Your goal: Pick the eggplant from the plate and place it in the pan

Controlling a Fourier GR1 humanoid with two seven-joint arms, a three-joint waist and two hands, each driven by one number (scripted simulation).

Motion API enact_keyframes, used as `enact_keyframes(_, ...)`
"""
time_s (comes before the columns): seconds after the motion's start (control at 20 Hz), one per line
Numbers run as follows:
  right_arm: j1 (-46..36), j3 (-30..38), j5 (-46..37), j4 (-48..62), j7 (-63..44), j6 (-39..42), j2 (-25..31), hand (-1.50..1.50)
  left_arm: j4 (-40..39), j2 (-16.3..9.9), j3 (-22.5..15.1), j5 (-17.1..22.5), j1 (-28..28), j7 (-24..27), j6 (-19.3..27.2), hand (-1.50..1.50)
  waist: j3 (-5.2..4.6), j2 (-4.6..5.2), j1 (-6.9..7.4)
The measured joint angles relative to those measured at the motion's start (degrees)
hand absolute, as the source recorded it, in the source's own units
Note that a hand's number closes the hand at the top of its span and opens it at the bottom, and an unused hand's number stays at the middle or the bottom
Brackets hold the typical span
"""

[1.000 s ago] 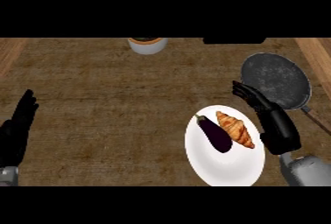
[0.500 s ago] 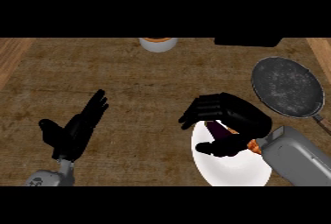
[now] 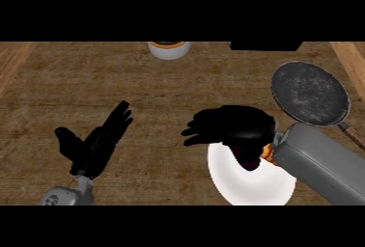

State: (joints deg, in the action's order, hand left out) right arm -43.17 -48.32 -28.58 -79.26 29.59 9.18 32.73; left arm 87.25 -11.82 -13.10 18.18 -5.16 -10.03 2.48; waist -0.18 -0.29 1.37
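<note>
Overhead view of a brown woven-texture desk [image 3: 178,91], w/ pale wood strips at far left & far right edges.

Lower left: the left robot hand [image 3: 96,142], black, on a grey forearm rising from the bottom edge. Fingers straight & close together, pointing up and to the right, thumb out to the left. Holds nothing; touches no object.

Top centre: a small white cup [image 3: 169,49], partly cut off by the upper edge, orange-brown contents showing at its rim. Well apart from both hands.

Centre-right: the right robot hand [image 3: 231,126], black, fingers stretched out to the left, past the upper edge of a white plate [image 3: 249,185]. Below the hand a dark purple eggplant [image 3: 247,157] shows, lower end hanging over the plate's white surface. The hand hides its top; can't tell if the eggplant is lifted off or touching the plate. The thick grey right forearm enters from the lower right corner & covers the plate's right side.

Just beside the forearm's upper-left edge: a sliver of an orange-brown croissant [image 3: 267,152] on the plate, mostly hidden.

Upper right: a dark grey round pan [image 3: 310,92], speckled inside, thin handle running down-right behind the forearm. Near the right hand, not touching it.
</note>
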Motion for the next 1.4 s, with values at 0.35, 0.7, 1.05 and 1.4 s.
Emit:
enact_keyframes(0.35, -6.41, -11.56, -19.27, -5.37, -15.98, 8.84, 1.00, -1.50, 0.13, 0.39, 0.33, 0.33, 1.05, -0.34, 0.38, 0.00, -0.05, -0.77, -1.46)
enact_keyframes(0.7, -5.37, -21.76, -30.57, -10.20, -32.52, 25.97, -4.20, -1.50, 1.09, 0.46, 0.62, 0.17, 1.55, -0.61, 0.59, 0.00, 0.05, -0.50, -1.92)
enact_keyframes(1.05, 4.26, -24.87, -38.18, -13.38, -43.28, 34.13, -7.58, -1.50, 3.36, 0.65, 0.96, -0.17, 2.51, -1.61, 0.09, 0.00, 0.16, 0.01, -1.60)
enact_keyframes(1.4, 8.11, -23.11, -45.82, -14.04, -42.91, 32.47, -5.89, -1.50, 2.31, 2.06, 1.50, -1.64, 2.00, -1.43, -0.40, 0.00, 0.18, 0.21, -1.33)
